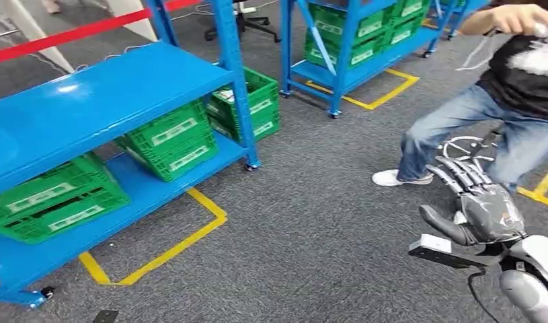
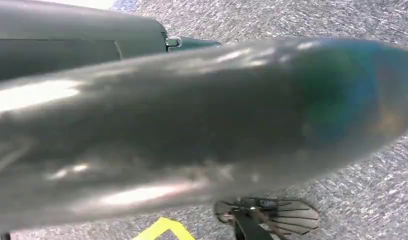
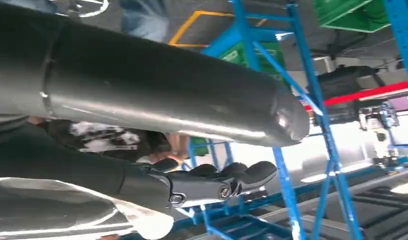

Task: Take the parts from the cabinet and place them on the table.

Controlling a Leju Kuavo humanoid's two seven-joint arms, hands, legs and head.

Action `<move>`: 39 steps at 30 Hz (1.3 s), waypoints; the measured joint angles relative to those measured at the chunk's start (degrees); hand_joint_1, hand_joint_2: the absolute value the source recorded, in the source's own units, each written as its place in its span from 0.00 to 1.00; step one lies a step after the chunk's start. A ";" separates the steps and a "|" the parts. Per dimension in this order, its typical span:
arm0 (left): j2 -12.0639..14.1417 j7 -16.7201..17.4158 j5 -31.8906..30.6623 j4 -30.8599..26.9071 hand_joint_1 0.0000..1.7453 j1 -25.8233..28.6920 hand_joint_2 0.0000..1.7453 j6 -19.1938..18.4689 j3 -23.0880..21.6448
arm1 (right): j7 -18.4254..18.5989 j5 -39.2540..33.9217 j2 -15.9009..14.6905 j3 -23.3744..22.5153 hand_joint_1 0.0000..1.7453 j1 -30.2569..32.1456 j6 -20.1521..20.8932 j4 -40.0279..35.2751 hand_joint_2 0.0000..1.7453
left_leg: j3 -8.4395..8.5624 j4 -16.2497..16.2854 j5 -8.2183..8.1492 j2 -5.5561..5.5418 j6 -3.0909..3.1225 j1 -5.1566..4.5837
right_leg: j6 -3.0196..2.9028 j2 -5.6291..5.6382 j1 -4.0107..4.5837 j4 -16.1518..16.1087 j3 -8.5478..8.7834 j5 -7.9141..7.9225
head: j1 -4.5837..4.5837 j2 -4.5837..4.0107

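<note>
**Right hand open and empty near a person, blue cabinet with green crates to the left**

Seen from the head view: a blue cabinet (image 1: 89, 101) of metal shelves at the left, standing on grey carpet (image 1: 311, 229) with yellow tape lines (image 1: 165, 252) around its foot. Holding green plastic crates (image 1: 52, 198) on the lower shelf — one pair at the near end, another pair (image 1: 171, 138) further along, and a third stack (image 1: 247, 104) just behind the corner post. Parts inside the crates too hidden to tell. No table among the things visible.

Further back, a second blue rack (image 1: 351, 47) with more green crates (image 1: 348, 30), also framed by yellow tape. A red band (image 1: 69, 35) stretched across the top left.

Right hand (image 1: 476, 202) raised at the lower right, fingers stretched apart and forward, thumb out to the side, holding nothing. Confirmed in the right wrist view, where the dark fingers (image 3: 227, 175) lie extended with nothing between them.

Just beyond that hand, a person (image 1: 499, 87) in a black shirt and blue jeans, one white shoe on the carpet, holding a small white thing high up.

Left hand (image 2: 201, 130) — a large blurred grey surface in the left wrist view, above the carpet; open or closed cannot be told.
</note>
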 joint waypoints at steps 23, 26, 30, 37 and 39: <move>0.02 -0.42 -1.20 -0.02 0.00 0.29 0.00 -0.24 -1.03 | -0.72 -0.70 -0.02 -2.40 0.00 2.62 -0.48 -0.28 0.00 | -1.93 2.52 -3.62 -4.07 -1.13 0.28 | 0.31 4.79 -0.69 0.87 -1.32 0.28 | -0.15 0.00; -0.06 -0.42 -1.25 0.00 0.00 0.13 0.00 -0.33 -1.27 | -0.83 -0.76 -0.02 -2.80 0.00 3.50 -0.52 -0.28 0.00 | -7.69 15.32 -8.78 -2.58 -1.34 0.40 | -0.05 2.48 -0.30 0.90 -1.18 0.05 | -0.11 0.00; 0.05 -0.42 -1.25 -0.02 0.00 0.33 0.00 -0.37 -1.33 | -0.85 -0.77 -0.02 -3.10 0.00 3.60 -0.55 -0.31 0.00 | -1.97 4.19 -1.41 -1.63 -0.05 0.01 | -0.07 0.28 0.15 0.90 -0.58 -0.37 | -0.09 0.00; 0.02 -0.04 -1.44 -0.02 0.00 0.53 0.00 -0.04 -1.38 | -1.05 -0.87 -0.04 -3.61 0.00 3.59 -0.61 -0.77 0.00 | 0.87 -2.40 -1.13 -0.56 1.85 -0.43 | 1.57 -2.18 0.36 0.80 -0.63 -1.55 | 0.07 0.00; 0.00 -0.11 -1.46 -0.02 0.00 0.32 0.00 -0.13 -1.38 | -1.20 -1.01 -0.11 -4.00 0.00 3.56 -0.68 -0.81 0.00 | 0.79 -2.45 -0.99 -1.44 2.22 -0.34 | 1.80 2.22 0.28 6.99 -3.19 -5.10 | 0.48 0.00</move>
